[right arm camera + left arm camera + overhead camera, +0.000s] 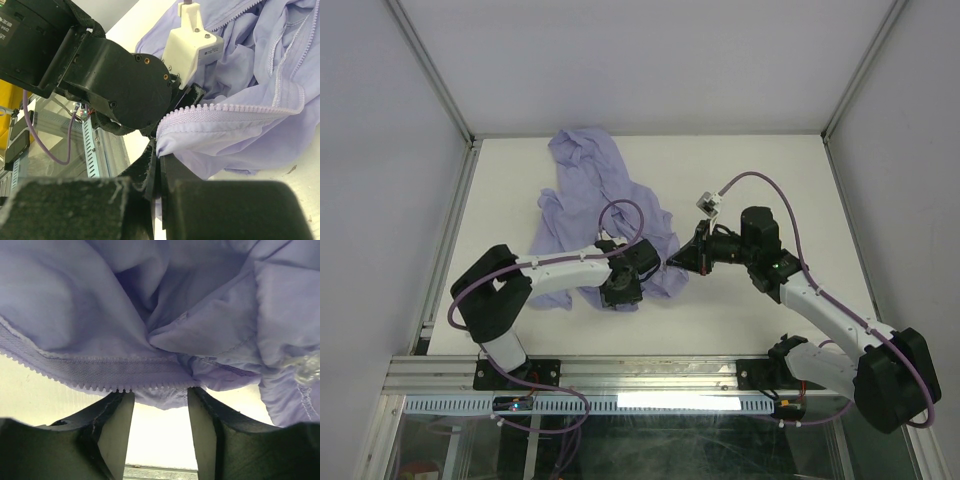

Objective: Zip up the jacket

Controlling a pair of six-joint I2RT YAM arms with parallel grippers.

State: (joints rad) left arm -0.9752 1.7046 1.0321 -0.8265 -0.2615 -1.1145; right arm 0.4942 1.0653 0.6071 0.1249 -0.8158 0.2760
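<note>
A: Where is the jacket (pixel 595 200) found?

B: It is bunched in a wrinkled heap left of centre in the overhead view, spread from the upper middle of the table (pixel 770 170) down toward the arms. No joined teeth are seen anywhere, so the front is judged to be open.

A: What is held?

B: A toothed zipper edge (pixel 230 109) is pinched by the right gripper (pixel 160 160) at the lower middle of its wrist view. The jaws are clamped flat on the fabric just below the teeth. It is probably gripped there so that the edge is drawn taut and raised off the table for lining up.

A: And the left gripper (pixel 157 405)?

B: Its jaws are spread apart, and bare table is seen between the fingers (pixel 117 425). Another strip of teeth (pixel 100 374) is laid across the frame just above the fingertips, touching or nearly so. Nothing is gripped. The gripper is judged to be placed for closing on that strip.

A: Why are the two set so near each other?

B: In the overhead view both are placed at the heap's lower right hem, just beside one another, presumably because the two zipper halves must be met at the bottom. The slider cannot be made out in any view, so the task is judged barely begun.
</note>
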